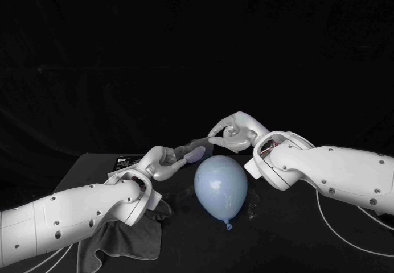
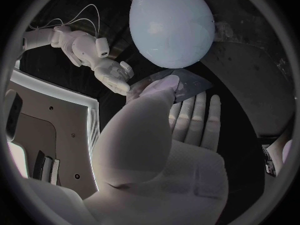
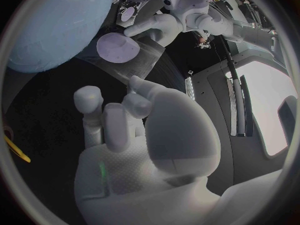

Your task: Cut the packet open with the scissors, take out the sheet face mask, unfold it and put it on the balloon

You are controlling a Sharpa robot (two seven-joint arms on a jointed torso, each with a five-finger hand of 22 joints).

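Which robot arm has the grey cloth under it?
The left arm, coming in from the picture's left: the grey cloth lies under it. The right arm is across the balloon from the cloth.

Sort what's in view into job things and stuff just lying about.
Job: clear film with a purple oval patch, held between left hand and right hand; balloon.
Lying about: grey cloth; dark flat item behind the left hand, unclear what.
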